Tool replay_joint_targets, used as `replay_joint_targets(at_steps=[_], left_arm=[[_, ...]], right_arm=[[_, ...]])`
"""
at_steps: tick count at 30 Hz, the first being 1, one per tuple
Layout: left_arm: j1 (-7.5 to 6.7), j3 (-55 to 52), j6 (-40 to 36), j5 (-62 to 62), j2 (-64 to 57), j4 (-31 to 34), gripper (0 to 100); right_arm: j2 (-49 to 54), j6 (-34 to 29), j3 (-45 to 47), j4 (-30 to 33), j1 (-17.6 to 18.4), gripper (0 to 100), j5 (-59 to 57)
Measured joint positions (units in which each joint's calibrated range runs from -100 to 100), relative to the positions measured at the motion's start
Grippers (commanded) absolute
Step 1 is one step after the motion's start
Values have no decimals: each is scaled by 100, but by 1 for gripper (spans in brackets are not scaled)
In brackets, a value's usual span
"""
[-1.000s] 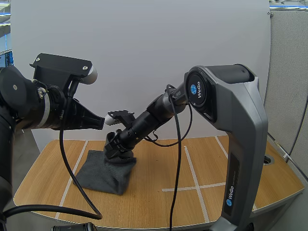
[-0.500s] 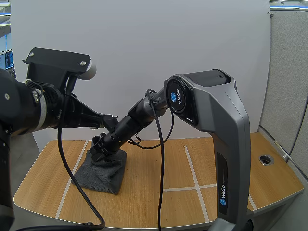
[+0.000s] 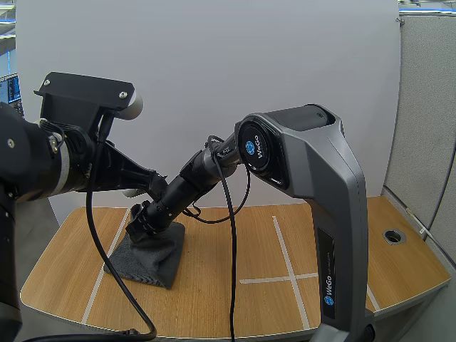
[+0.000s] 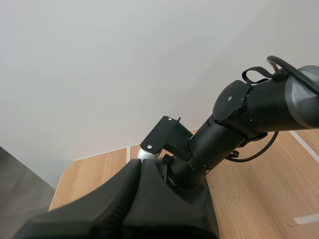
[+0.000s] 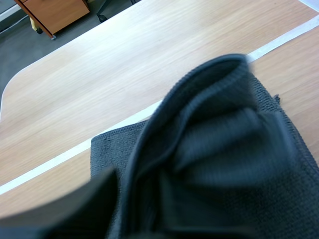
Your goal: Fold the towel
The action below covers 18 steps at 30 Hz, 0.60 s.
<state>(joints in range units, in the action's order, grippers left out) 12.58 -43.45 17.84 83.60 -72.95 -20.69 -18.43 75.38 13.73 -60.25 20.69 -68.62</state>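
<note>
Right hand (image 3: 142,222): down on the far edge of the dark grey cloth towel (image 3: 146,260), clenched on a raised fold of it. In the right wrist view the cloth bunches up close against the hand.
Left hand (image 3: 154,182): held above the worktop, clear of the towel and just beside the right arm's forearm. Its fingers (image 4: 94,209) are pressed together into one dark wedge, grasping nothing.
Towel: on the left part of the light wooden worktop (image 3: 235,242). It lies as a rough rectangle, flat on its near side and humped up at the far side under the right hand.
Tape: white tape lines (image 3: 285,249) cross the worktop. The towel's left edge lies on the left line.
Right arm: reaches from its grey base on the right, across and down to the left, ending at the towel.
</note>
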Motion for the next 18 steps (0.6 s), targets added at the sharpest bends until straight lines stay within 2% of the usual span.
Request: replay_joint_targets(at_steps=[10, 12, 15, 16, 17, 18], left_arm=[[0, 0, 0, 97, 0, 0, 0], [0, 0, 0, 97, -27, 0, 0], [0, 0, 0, 97, -87, 0, 0], [0, 0, 0, 97, -101, 0, 0], [0, 0, 0, 97, -113, 0, 0], [0, 0, 0, 97, -111, 0, 0]], right_arm=[[197, -267, 0, 291, 0, 100, -92], [624, -455, -12, 559, -177, 100, -364], [780, -483, -12, 580, -347, 100, -668], [871, -490, -12, 605, -549, 97, -952], [889, -490, -12, 605, -589, 90, -1041], [889, -490, -12, 615, -634, 78, -1161]])
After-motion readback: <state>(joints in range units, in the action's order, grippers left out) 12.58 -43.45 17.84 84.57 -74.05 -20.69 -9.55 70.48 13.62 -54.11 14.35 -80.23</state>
